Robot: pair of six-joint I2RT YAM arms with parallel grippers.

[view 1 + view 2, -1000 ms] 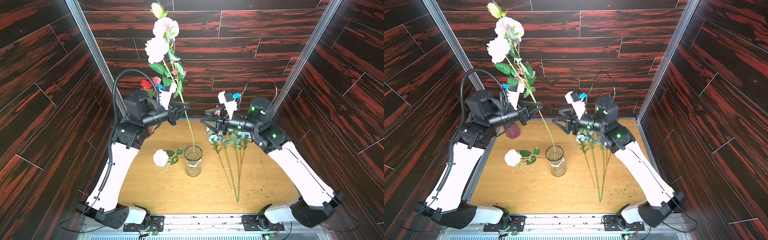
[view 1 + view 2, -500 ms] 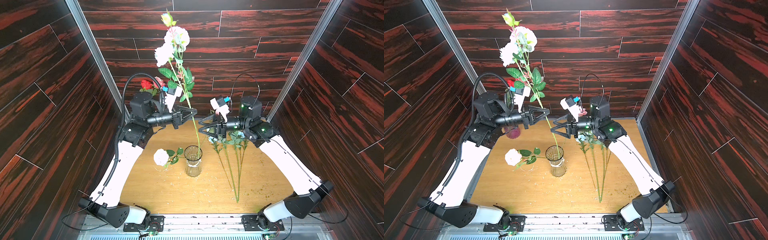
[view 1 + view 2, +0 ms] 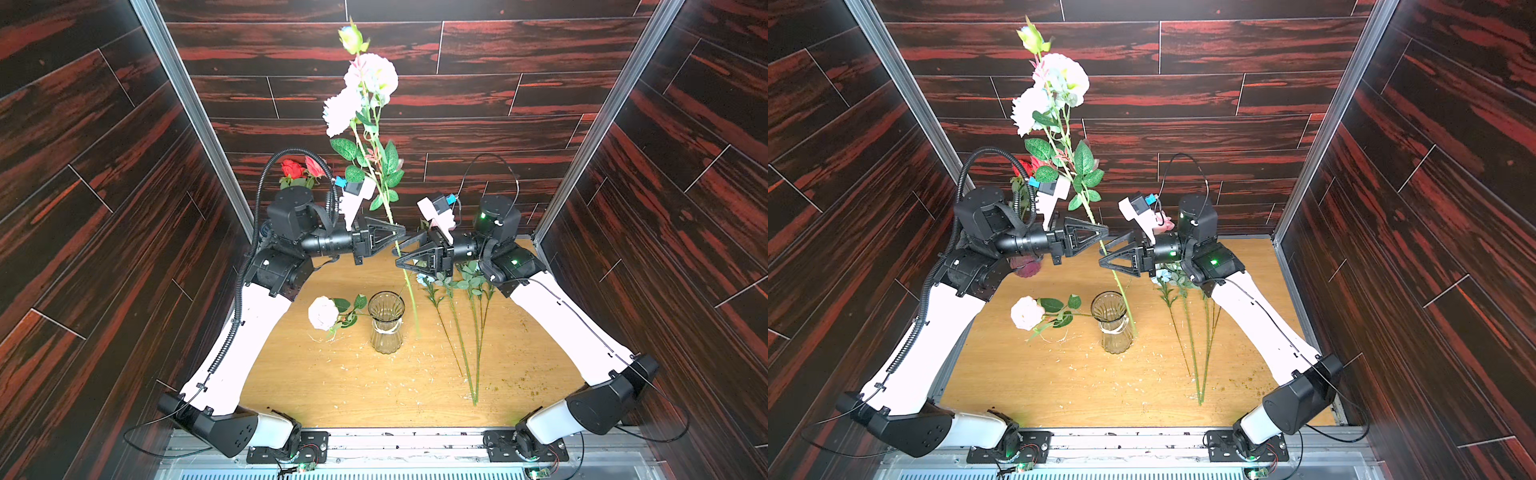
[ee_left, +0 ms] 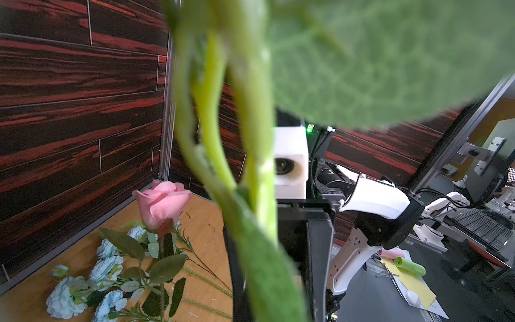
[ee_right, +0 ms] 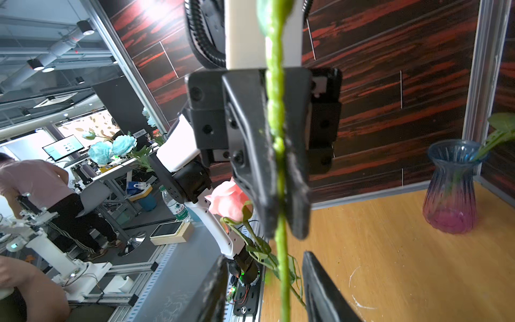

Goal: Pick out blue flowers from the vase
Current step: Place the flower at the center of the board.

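Dark wooden walls [image 3: 498, 104] streaked with red enclose a pale wooden bench [image 3: 332, 386] on three sides, with silver metal posts [image 3: 195, 116] at the back corners.

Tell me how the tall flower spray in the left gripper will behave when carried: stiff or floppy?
Probably fairly stiff: the flower spray stands nearly straight above the left gripper. Likely top-heavy, with big blooms far above the grip, so it may sway.

Around the vase on my counter
The vase [image 3: 385, 322] stands mid-counter [image 3: 332, 395]. A rose [image 3: 323, 312] lies left of it, stem reaching its rim, and loose sprays [image 3: 465, 282] lie to its right. The raised spray [image 3: 370, 79] stands above it between my left jaws and right jaws, tail hanging just right of it.
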